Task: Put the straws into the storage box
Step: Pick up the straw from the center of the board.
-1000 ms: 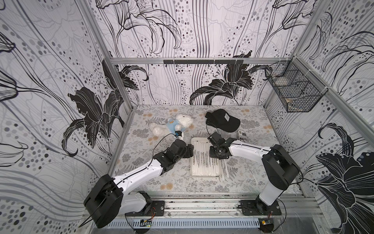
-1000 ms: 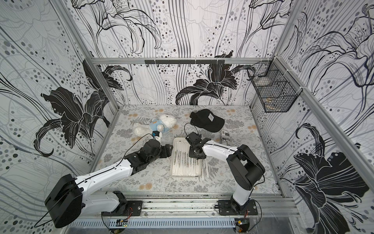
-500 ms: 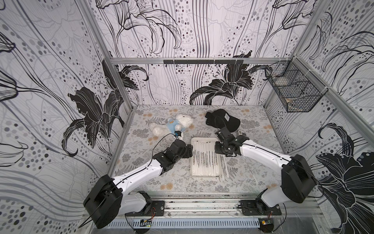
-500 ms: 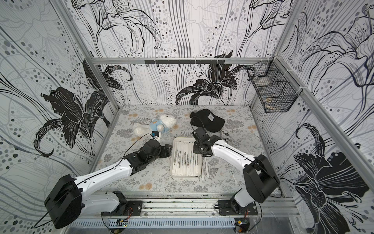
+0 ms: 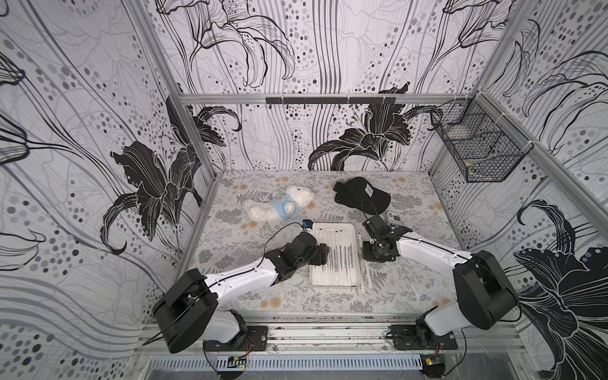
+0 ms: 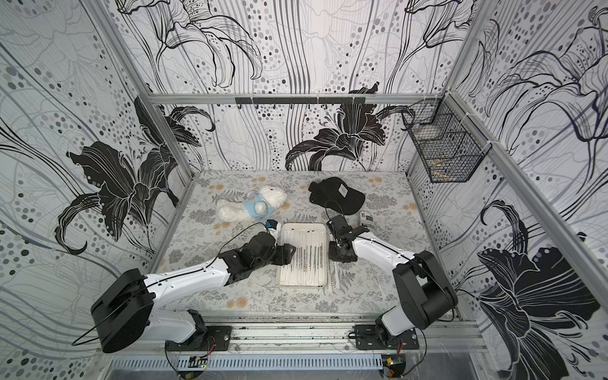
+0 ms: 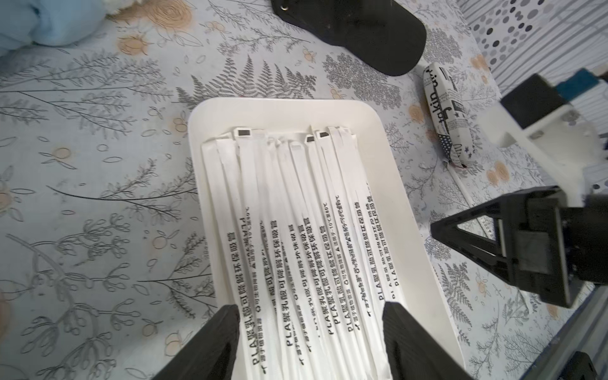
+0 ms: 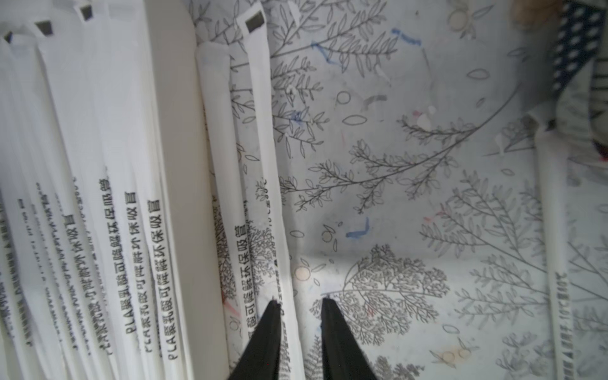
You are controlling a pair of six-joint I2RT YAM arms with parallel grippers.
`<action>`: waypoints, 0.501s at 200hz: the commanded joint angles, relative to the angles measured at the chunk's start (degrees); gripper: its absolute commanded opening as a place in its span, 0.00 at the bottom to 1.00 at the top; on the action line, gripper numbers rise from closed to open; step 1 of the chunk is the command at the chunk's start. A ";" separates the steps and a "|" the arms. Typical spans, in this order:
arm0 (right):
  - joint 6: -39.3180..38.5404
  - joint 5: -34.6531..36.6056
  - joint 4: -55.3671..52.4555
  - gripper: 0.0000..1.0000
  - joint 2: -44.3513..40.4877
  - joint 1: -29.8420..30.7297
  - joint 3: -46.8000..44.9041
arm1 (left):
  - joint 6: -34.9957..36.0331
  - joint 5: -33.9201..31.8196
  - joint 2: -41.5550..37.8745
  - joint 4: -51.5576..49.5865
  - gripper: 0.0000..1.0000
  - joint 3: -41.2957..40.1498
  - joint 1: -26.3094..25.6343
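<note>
Right wrist: two straws (image 8: pixel 215 131) beside storage box (image 8: pixel 171 98) — one apart.

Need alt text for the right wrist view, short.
Jaws of the right gripper stand slightly apart, between them one of two loose straws lying on the floral tablecloth along the storage box wall. The box holds many more straws; another lies apart across the cloth.

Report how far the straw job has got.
Done: most straws lie in the storage box. In hand: nothing held; the right gripper, open, is down at two loose straws on the table beside the box, and the left gripper is open over the box. Left: those two and at least one more straw farther out.
</note>
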 commanded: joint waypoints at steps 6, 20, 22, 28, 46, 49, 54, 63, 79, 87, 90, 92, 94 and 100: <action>-2.32 -1.63 2.37 0.26 2.90 0.25 0.63 | -1.32 0.54 0.91 3.49 0.73 1.95 -0.51; -2.74 -1.15 2.81 0.26 3.94 0.32 0.87 | -1.36 0.24 0.88 3.28 0.73 1.96 -0.51; -2.85 -1.11 2.87 0.26 4.08 0.32 0.89 | -1.36 0.20 0.82 3.27 0.73 2.00 -0.51; -3.03 -1.10 3.08 0.25 4.48 0.27 1.02 | -1.36 0.02 0.55 3.27 0.73 1.94 -0.52; -3.38 -1.36 3.70 0.23 5.77 0.25 1.49 | -1.42 -0.18 0.49 3.38 0.73 2.08 -0.51; -3.46 -1.36 3.71 0.23 5.92 0.28 1.50 | -1.37 -0.10 0.59 3.35 0.73 2.22 -0.51; -3.55 -1.36 3.80 0.23 6.23 0.27 1.59 | -1.36 -0.09 0.77 3.31 0.73 2.37 -0.51; -3.64 -1.23 4.02 0.22 6.65 0.28 1.44 | -1.27 0.10 0.91 3.27 0.73 2.61 -0.51; -3.82 -0.27 3.94 0.19 7.29 0.26 0.80 | -1.18 0.35 1.29 3.18 0.73 2.77 -0.51; -3.81 0.03 4.07 0.17 7.16 0.25 0.26 | -1.11 0.27 1.34 3.14 0.73 2.73 -0.51; -3.82 0.16 3.98 0.16 7.01 0.28 0.08 | -1.10 0.26 1.31 3.11 0.73 2.74 -0.51; -3.82 0.21 3.94 0.16 6.84 0.29 -0.04 | -1.10 0.25 1.34 3.15 0.73 2.72 -0.51; -3.78 0.28 3.77 0.15 6.65 0.27 -0.11 | -1.05 0.20 1.29 3.09 0.73 2.78 -0.51; -3.82 0.47 3.47 0.15 6.01 0.25 -0.25 | -0.98 0.10 1.21 3.04 0.73 2.73 -0.51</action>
